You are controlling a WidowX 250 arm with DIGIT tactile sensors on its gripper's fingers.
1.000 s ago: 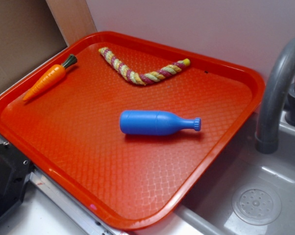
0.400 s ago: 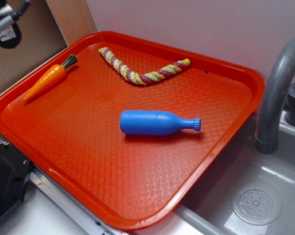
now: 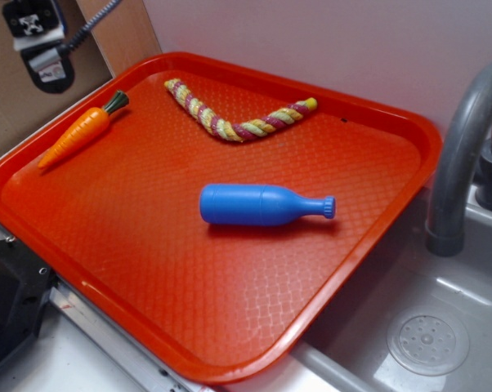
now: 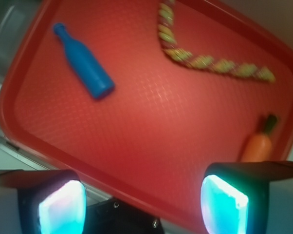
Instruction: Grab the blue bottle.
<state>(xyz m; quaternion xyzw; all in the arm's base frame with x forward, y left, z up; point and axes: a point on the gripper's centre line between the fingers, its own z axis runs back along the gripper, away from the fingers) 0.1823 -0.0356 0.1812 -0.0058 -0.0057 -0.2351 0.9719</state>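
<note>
The blue bottle [image 3: 262, 204] lies on its side near the middle of the red tray [image 3: 409, 175], cap pointing right. In the wrist view the bottle [image 4: 83, 62] is at the upper left, far from the fingers. My gripper [image 3: 35, 42] is high at the top left of the exterior view, above the tray's far-left corner, well away from the bottle. In the wrist view my gripper [image 4: 143, 204] is open and empty, its two pads wide apart over the tray's edge.
An orange toy carrot [image 3: 81, 131] lies at the tray's left edge, at the right in the wrist view [image 4: 258, 144]. A striped rope toy [image 3: 230, 118] lies at the back. A grey faucet [image 3: 462, 155] and sink drain [image 3: 427, 339] are at the right.
My gripper has come into the exterior view at the top left and moved right and down. The bottle, carrot and rope have not moved.
</note>
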